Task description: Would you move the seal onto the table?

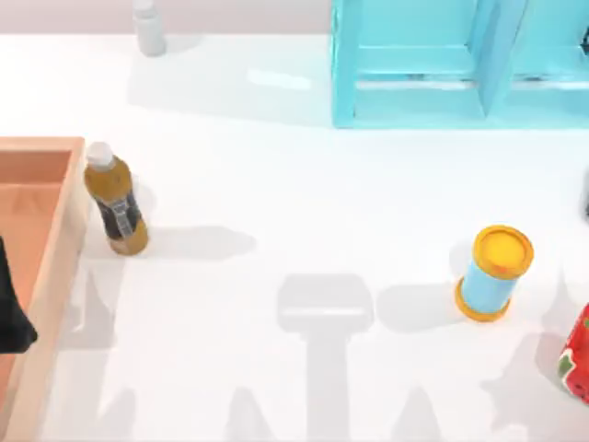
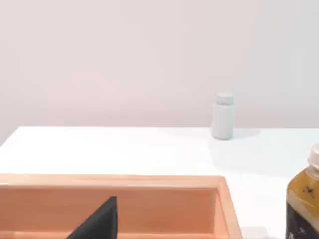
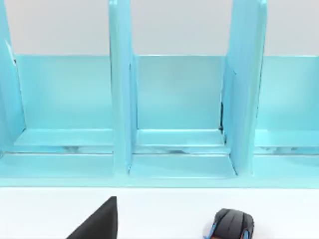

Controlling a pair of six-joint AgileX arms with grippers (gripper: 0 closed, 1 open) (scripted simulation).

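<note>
Over at the table's left edge, a dark gripper part (image 1: 13, 318) sits above the orange-brown wooden tray (image 1: 57, 249); its grip can't be told; the amber drink bottle (image 1: 116, 199) stands just beside.

Open table (image 1: 304, 203) between bottle (image 1: 116, 200) and cylinder (image 1: 494, 273)

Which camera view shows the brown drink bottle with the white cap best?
The top view: the bottle stands whole on the table, beside the wooden tray. The left wrist view catches just its cap and shoulder, cut by the frame. The right wrist view faces the blue shelf.
</note>
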